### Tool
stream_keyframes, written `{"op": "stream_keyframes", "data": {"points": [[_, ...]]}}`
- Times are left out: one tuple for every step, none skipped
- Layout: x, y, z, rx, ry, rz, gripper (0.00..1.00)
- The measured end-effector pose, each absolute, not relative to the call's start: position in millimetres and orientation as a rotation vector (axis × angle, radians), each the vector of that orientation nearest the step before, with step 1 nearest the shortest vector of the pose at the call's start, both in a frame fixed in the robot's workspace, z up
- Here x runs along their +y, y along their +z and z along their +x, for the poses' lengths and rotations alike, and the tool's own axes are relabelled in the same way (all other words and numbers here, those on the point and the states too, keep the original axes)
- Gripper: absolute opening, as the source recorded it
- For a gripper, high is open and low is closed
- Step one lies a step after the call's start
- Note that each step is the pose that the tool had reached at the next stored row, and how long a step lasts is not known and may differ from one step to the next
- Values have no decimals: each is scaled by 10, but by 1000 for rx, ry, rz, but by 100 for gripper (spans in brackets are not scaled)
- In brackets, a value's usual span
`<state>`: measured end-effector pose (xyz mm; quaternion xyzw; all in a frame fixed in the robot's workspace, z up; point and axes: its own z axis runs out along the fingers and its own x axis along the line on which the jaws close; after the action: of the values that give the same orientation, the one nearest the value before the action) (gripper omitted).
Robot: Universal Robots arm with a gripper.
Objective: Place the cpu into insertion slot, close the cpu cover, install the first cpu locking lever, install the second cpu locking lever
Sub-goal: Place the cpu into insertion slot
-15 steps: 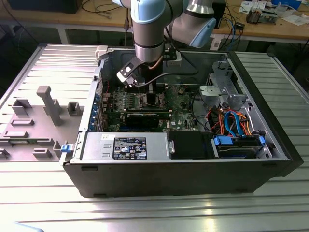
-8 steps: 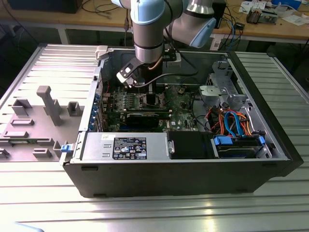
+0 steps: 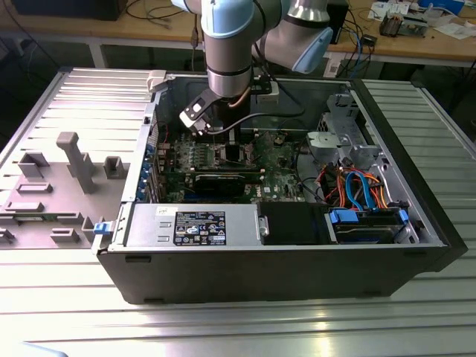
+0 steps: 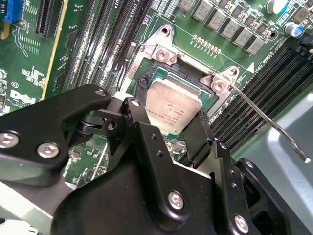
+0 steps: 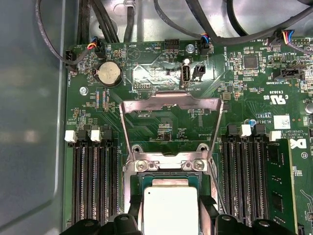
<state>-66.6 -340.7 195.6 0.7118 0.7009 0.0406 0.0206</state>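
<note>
The cpu (image 4: 172,108), a small square chip with a silver top, sits between my gripper's (image 4: 172,105) two black fingers (image 4: 203,128), which are shut on its opposite edges. It hangs just over the insertion slot (image 4: 182,73) in the green motherboard (image 4: 98,63). In the first wrist view the cpu (image 5: 170,205) is over the insertion slot (image 5: 168,175) too. The cpu cover (image 5: 171,102), a thin silver frame, is swung open and lies back beyond the slot. A thin metal locking lever (image 4: 266,120) stands free beside the slot. In the exterior view the arm (image 3: 227,82) reaches down into the computer case.
Black memory slots (image 5: 95,186) flank the socket on both sides. A coin battery (image 5: 108,73) and cables (image 5: 98,19) lie beyond the cover. In the exterior view, the open case wall (image 3: 282,260), power supply (image 3: 195,225) and drive cage with coloured cables (image 3: 357,186) surround the board.
</note>
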Motion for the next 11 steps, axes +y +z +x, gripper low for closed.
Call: {"op": "stream_keyframes", "data": {"points": [[-3405, 1952, -664, 2174, 128, 2207, 55], [-3406, 1953, -665, 2173, 127, 2207, 61], [-3407, 1955, -666, 2174, 126, 2207, 61], [-3407, 1955, -666, 2174, 126, 2207, 61], [-3407, 1956, -666, 2174, 126, 2207, 61], [-3406, 1962, -665, 2174, 126, 2207, 61], [-3407, 1968, -665, 2174, 126, 2207, 61], [-3407, 1972, -665, 2173, 126, 2207, 61], [-3407, 1973, -666, 2173, 126, 2207, 61], [-3406, 1973, -665, 2174, 125, 2207, 61], [-3406, 1974, -665, 2174, 125, 2207, 61]]}}
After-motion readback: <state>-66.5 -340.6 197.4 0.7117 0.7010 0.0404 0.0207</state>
